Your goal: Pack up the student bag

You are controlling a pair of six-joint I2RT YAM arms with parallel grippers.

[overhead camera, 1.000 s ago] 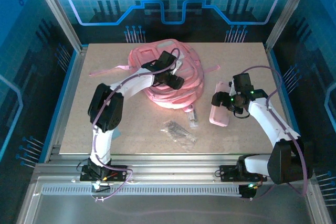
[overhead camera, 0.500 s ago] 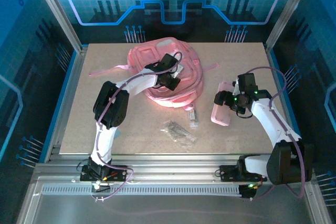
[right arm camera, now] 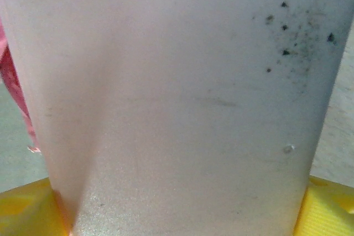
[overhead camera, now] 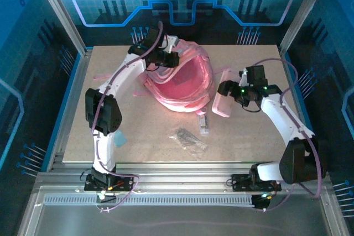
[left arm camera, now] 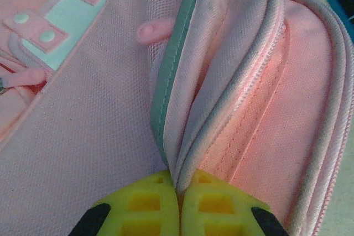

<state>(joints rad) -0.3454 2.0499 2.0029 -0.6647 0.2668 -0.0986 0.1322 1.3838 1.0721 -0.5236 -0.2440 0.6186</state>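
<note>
The student bag [overhead camera: 185, 84] lies far-centre on the worktop [overhead camera: 138, 131], its mouth pulled open by my left claw [overhead camera: 167, 59] pinching the flap edge, and just to its right my right claw [overhead camera: 227, 88] grips the pencil case [overhead camera: 221, 106], so the case must go leftward

Cropped, unclear
The student bag [left arm camera: 99, 136] and pink case [right arm camera: 177, 103] run off frame edges; packet [overhead camera: 189, 138] is too small to identify.

We list: student bag [left arm camera: 83, 136], matt woven pink cloth; pencil case [right arm camera: 177, 109], smooth, dark-speckled; table [overhead camera: 149, 131], matt grainy board.
</note>
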